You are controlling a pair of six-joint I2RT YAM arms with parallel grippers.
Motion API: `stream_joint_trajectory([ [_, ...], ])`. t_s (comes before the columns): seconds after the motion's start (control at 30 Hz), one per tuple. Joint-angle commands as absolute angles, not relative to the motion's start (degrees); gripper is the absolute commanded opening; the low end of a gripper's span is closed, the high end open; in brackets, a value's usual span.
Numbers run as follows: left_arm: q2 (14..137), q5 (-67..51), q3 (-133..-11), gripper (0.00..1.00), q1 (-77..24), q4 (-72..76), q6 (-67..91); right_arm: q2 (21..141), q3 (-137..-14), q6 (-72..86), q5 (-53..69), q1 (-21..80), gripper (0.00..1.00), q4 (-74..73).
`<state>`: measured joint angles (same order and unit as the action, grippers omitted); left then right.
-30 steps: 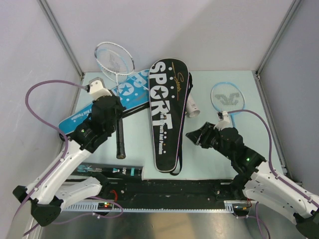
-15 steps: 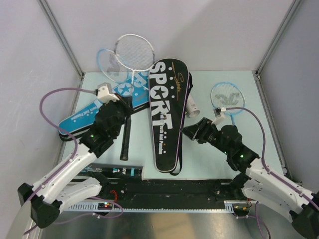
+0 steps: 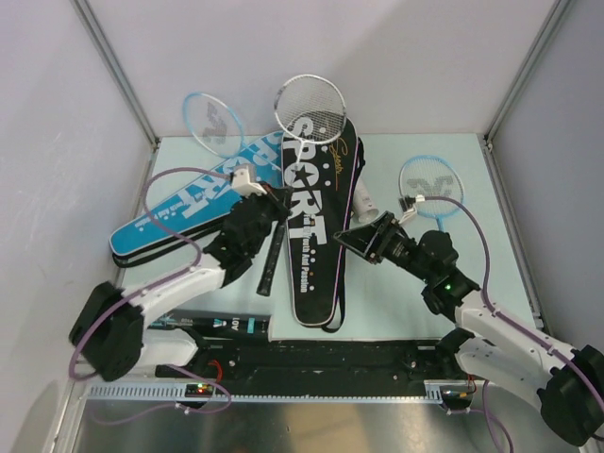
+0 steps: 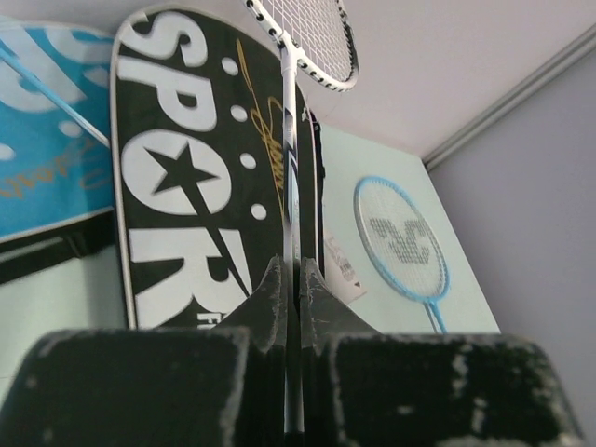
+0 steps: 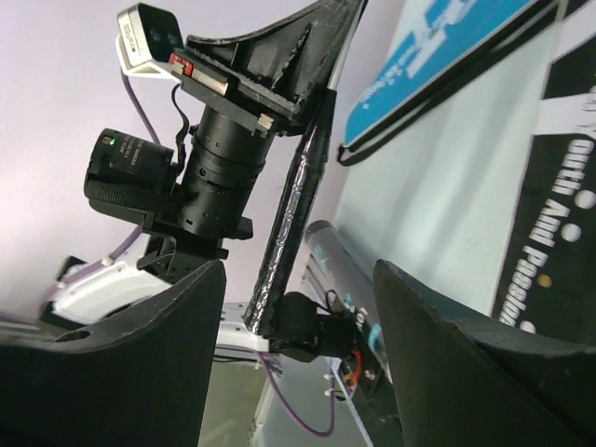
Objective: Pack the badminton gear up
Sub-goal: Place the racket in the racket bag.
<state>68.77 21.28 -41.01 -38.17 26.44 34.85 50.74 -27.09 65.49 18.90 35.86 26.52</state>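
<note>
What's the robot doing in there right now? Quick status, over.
Left gripper shut on white racket shaft, head above black cover. Right gripper open, empty, beside that cover's right edge. Nothing seen blocking.

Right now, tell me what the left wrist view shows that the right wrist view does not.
Only the left wrist view: the white racket's strung head and the light-blue racket. Only the right wrist view: the right gripper, open, the left arm's wrist camera, and the held racket's black handle. Both: the left gripper shut on that racket, the black SPORT cover and the blue cover.
</note>
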Motion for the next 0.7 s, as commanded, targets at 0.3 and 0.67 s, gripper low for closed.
stream_joint_trajectory([
  [0.3, 94.3, 24.2, -44.9, 0.18, -46.0, 48.3, 42.8, 43.4, -20.5, 56.9, 5.5, 33.2, 0.69, 10.1],
  [0.67, 80.9, 27.1, -41.4, 0.88, -44.8, 30.4, 33.8, 52.9, -19.2, 58.9, 8.9, 34.6, 0.65, 22.4],
])
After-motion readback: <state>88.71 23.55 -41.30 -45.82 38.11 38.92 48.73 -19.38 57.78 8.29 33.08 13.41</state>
